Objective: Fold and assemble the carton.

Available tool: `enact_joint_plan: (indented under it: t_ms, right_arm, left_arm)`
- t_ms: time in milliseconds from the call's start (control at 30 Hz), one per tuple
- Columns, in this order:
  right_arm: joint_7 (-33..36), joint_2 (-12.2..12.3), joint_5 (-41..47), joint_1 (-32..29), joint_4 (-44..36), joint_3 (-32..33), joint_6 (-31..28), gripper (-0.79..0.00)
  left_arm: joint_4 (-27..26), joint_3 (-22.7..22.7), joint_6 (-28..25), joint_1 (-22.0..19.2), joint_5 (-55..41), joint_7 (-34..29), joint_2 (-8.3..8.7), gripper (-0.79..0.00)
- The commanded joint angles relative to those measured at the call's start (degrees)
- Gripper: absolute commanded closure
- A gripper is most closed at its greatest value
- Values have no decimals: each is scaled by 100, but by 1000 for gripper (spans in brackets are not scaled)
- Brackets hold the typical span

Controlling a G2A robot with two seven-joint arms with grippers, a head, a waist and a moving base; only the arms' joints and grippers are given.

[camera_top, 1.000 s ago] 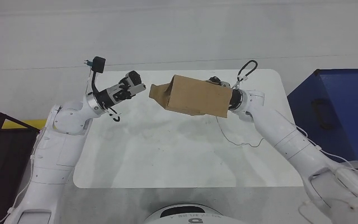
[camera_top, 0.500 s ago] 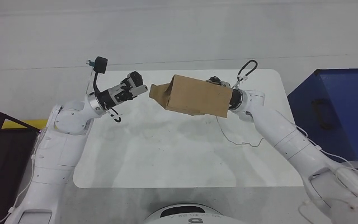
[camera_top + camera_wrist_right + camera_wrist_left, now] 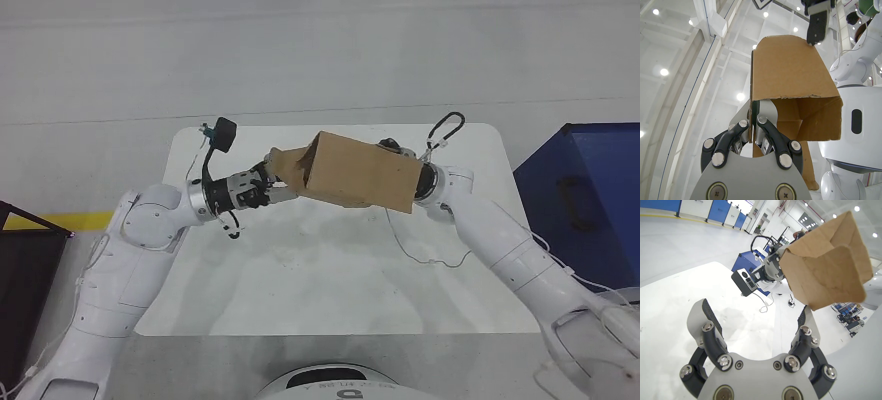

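Note:
A brown carton point(image 3: 355, 172) is held in the air over the far part of the white table point(image 3: 330, 290). My right gripper point(image 3: 752, 121) is shut on one wall at the carton's open right end point(image 3: 806, 117). The carton's left end has its flaps point(image 3: 288, 165) partly folded in. My left gripper point(image 3: 268, 187) sits right at those flaps with its jaws open. In the left wrist view the carton point(image 3: 825, 272) hangs just past my left gripper point(image 3: 755, 311), one fingertip point(image 3: 804, 315) under the flap corner. A left finger point(image 3: 816, 30) is close to the carton's far edge.
A blue bin point(image 3: 590, 190) stands off the table's right side. A thin cable point(image 3: 430, 250) trails on the table below the right arm. A dark frame point(image 3: 20, 270) stands at the left edge. The near half of the table is bare.
My left arm has swung right and narrowed the gap, so its gripper is now close to the carton's left flaps. The carton has shifted slightly right in the right gripper.

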Motion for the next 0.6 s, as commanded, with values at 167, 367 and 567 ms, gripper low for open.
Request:
enact_joint_plan:
  t_ms: [167,367,567]
  right_arm:
    - [241,174,-262,-407,-250,384,-239,0]
    - [212,313,-366,-591,-572,404,-210,0]
    - [166,298,-476,-402,-609,91,-163,0]
  left_arm:
    - [128,-549,-261,304,-534,137,89,-785]
    - [61,-436,-167,236,-886,-255,110,-785]
    - [250,95,55,-152,-630,-242,24,-785]
